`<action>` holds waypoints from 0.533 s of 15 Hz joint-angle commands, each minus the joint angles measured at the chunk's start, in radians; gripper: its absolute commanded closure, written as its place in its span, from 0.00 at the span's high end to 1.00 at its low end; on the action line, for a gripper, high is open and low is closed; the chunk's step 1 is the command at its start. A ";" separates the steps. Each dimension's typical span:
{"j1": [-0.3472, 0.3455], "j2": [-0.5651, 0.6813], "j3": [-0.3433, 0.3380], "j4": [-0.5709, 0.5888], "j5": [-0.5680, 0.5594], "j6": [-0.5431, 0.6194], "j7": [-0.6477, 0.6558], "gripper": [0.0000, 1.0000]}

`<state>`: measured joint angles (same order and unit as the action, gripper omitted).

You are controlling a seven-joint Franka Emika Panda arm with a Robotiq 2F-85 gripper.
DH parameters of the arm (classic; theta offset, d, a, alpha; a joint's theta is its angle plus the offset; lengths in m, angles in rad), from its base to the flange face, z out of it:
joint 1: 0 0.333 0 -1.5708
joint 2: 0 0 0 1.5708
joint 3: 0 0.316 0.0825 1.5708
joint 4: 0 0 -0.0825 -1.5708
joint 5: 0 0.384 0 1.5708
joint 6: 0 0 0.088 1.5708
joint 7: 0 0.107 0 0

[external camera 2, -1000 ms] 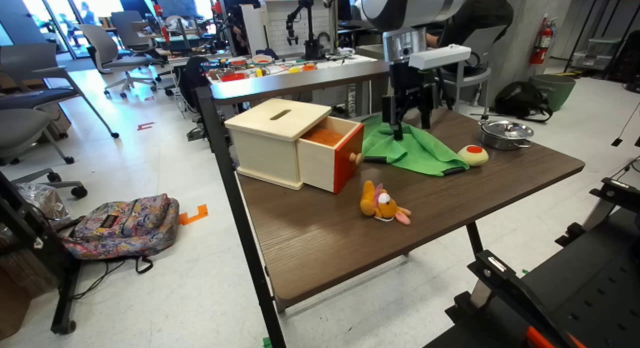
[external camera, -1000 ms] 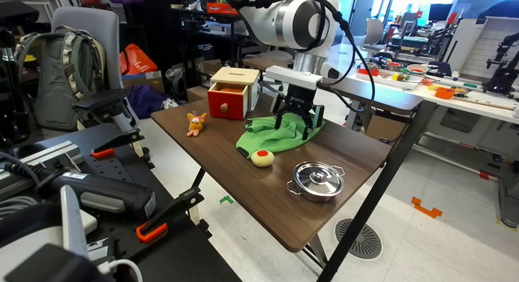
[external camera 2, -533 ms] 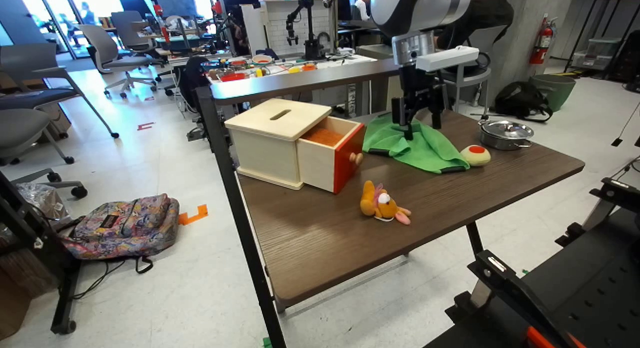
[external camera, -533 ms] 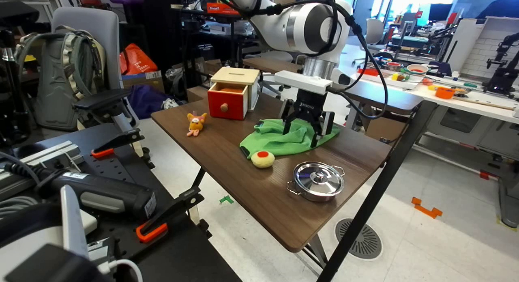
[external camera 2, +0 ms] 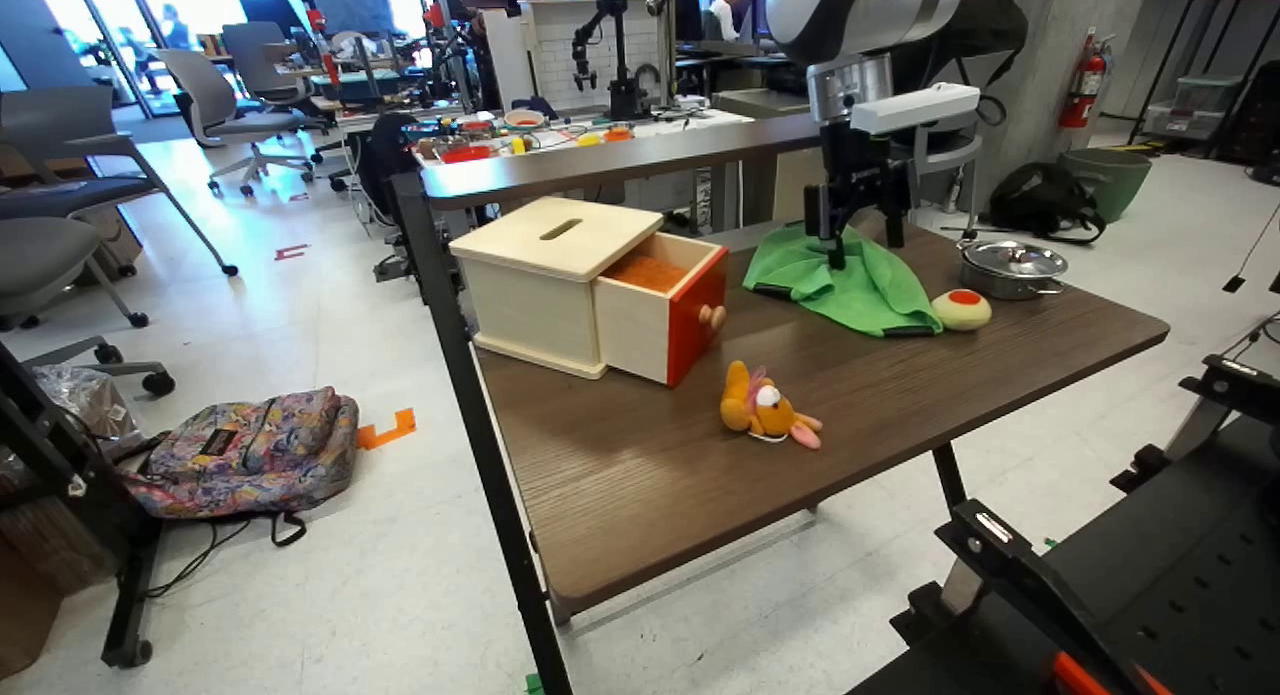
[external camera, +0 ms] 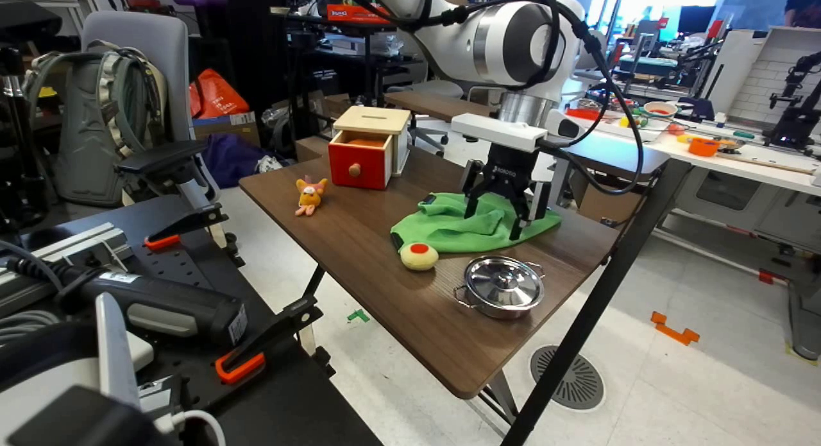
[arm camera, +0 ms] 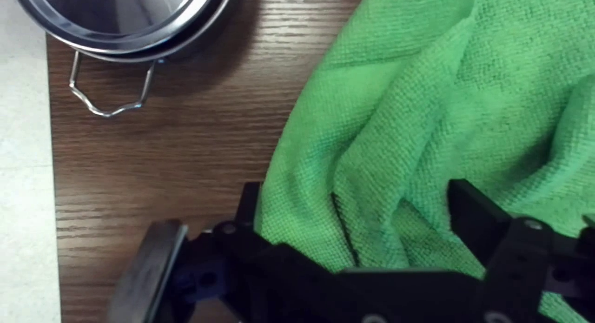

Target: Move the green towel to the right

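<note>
The green towel (external camera: 442, 231) lies rumpled on the brown table, with dark strips at its edges. It also shows in an exterior view (external camera 2: 865, 300) and fills the right of the wrist view (arm camera: 418, 104). My gripper (external camera: 492, 225) points down at the towel, which also shows in an exterior view (external camera 2: 866, 253). In the wrist view my gripper (arm camera: 355, 193) has its fingers wide apart, with folds of towel between them. The fingertips are low at the cloth; whether they press on it I cannot tell.
A yellow toy (external camera: 419, 258) with a red spot touches the towel's near edge. A lidded steel pot (external camera: 503, 291) stands beyond it near the table edge. A wooden box with an open red-fronted drawer (external camera: 360, 157) and an orange plush toy (external camera: 310, 197) stand on the table's other side.
The arm and the towel have slid together to the right in both exterior views, away from the drawer box. The yellow toy has shifted slightly the same way. The fingers stay apart.
</note>
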<state>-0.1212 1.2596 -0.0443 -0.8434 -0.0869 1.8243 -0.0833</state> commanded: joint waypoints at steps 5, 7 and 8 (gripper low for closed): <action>-0.010 0.022 -0.008 0.068 -0.001 -0.072 0.018 1.00; -0.002 -0.009 -0.015 0.034 -0.017 -0.070 0.011 1.00; 0.001 -0.033 -0.016 0.006 -0.025 -0.054 0.006 1.00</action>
<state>-0.1335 1.2599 -0.0483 -0.8205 -0.0931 1.7865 -0.0767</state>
